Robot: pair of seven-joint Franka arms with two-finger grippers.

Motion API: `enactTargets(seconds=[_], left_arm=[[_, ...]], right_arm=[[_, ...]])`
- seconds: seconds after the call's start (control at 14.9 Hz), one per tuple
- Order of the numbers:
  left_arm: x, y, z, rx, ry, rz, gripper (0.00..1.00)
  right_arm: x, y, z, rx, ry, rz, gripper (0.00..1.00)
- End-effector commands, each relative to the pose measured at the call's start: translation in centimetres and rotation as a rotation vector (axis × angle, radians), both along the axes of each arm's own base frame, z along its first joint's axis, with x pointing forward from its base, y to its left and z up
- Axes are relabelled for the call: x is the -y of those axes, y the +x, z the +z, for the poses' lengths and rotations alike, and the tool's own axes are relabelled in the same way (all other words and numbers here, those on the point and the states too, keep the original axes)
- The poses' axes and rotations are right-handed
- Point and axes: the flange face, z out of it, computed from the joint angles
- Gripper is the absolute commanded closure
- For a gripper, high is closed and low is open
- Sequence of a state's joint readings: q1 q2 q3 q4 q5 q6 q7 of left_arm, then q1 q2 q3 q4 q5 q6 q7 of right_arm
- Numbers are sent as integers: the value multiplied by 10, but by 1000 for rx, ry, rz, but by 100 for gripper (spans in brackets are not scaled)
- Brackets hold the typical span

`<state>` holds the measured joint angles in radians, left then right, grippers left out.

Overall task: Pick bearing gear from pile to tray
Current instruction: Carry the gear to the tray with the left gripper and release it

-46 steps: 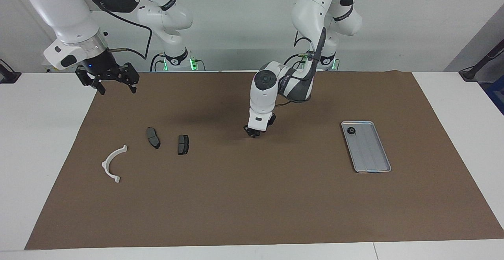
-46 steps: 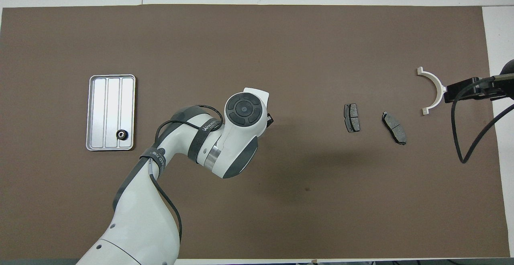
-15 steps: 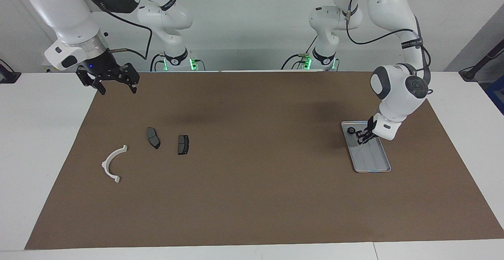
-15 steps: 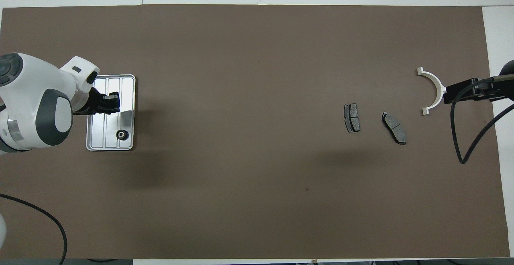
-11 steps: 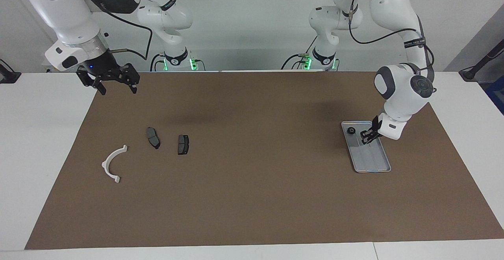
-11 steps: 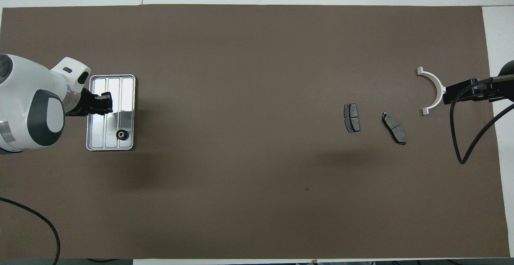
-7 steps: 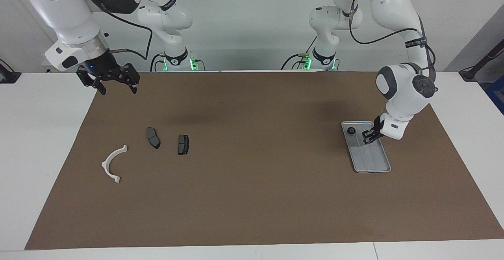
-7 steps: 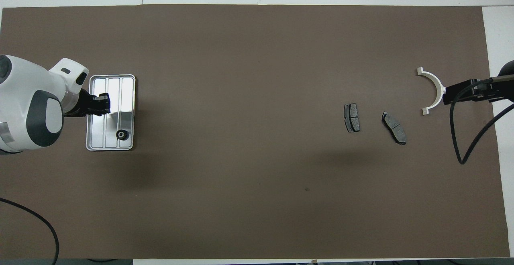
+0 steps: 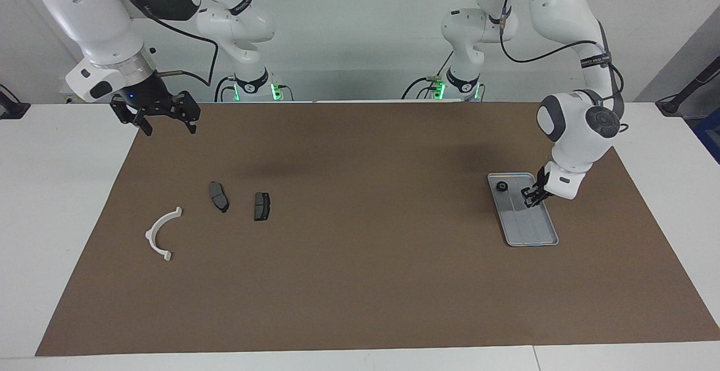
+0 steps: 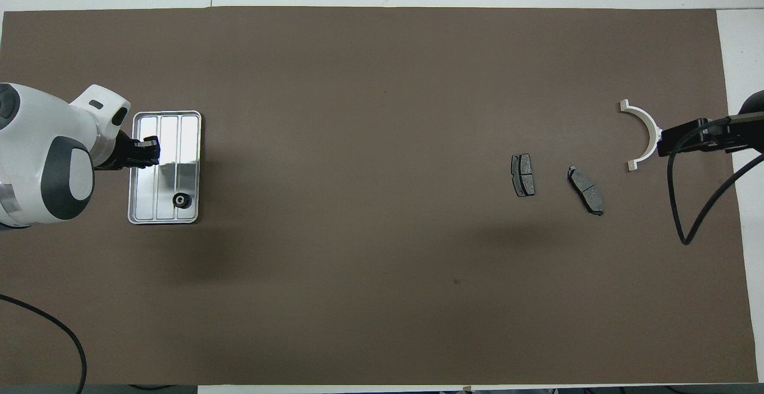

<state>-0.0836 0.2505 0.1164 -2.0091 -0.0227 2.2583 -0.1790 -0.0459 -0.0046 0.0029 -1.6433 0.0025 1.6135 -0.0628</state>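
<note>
Your left gripper [image 9: 530, 198] hangs just over the tray [image 9: 537, 235], above the rim on the side toward the left arm's end of the table, its black fingers slightly apart; whether a small part sits between the tips you cannot tell. The tray itself is a flat, silver-grey metal rectangle with rounded corners, a raised rim and lengthwise ribs. In the tray's corner nearest the robots sits one bearing gear [image 9: 502, 186], a small black round toothed piece with a pale centre, apart from the gripper.

From the tray toward the right arm's end of the table, across the matte brown mat [image 9: 360, 281], you see two brake pads [image 9: 262, 206], dark grey and flat, lying close together but not touching. Farther from the tray than the pads lies a white half-ring bracket [image 9: 160, 235], a thin smooth arc with squared ends.

Your right gripper [image 9: 163, 117] waits with its fingers spread wide, holding nothing, raised over the mat at that end.
</note>
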Motion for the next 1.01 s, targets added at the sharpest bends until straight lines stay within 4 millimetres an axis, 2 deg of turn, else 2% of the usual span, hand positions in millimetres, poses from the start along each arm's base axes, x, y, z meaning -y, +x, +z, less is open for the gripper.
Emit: enactTargets(seconds=[0.0,0.27,0.94], left_arm=[[-6,-6,-6,11,15,13,100],[-6,-6,-20,-4,16,15,100],[-11,-10,-30,-15,-9,49,100]], right_arm=[[1,-6,1,19,-12,-17,0],[1,-6,0,17,-13,-17,0],[1,-8,2,22,-12,-16,0]])
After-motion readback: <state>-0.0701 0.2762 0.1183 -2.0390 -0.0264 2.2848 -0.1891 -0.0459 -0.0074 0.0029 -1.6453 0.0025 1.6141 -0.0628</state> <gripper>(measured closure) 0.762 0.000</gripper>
